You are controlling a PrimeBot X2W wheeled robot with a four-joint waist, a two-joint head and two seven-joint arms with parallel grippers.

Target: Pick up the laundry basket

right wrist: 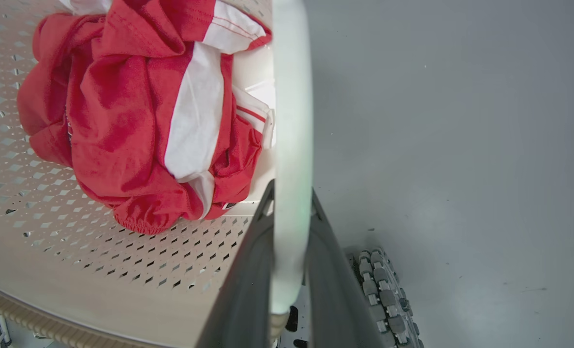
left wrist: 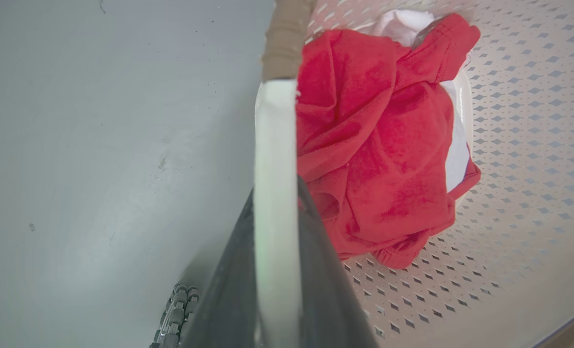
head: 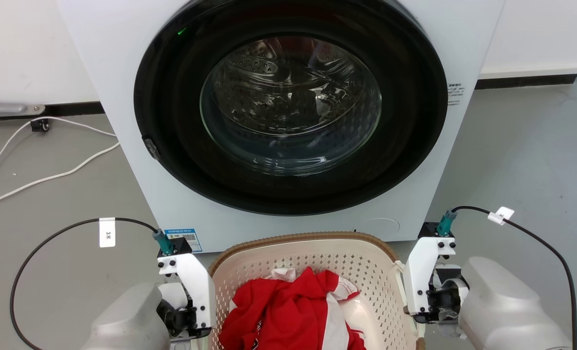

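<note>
The cream perforated laundry basket with its brown woven-look rim sits low in the head view, right in front of the washer. It holds a crumpled red and white garment. My left gripper is shut on the basket's white left handle, one dark finger on each side. On the other side, my right gripper is shut the same way on the white right handle. In the head view both wrists flank the basket and the fingers point down, hidden.
A white front-loading washer with its round dark glass door shut stands close behind the basket. White cables lie on the grey floor to the left. A ribbed part of my base shows beside the right handle.
</note>
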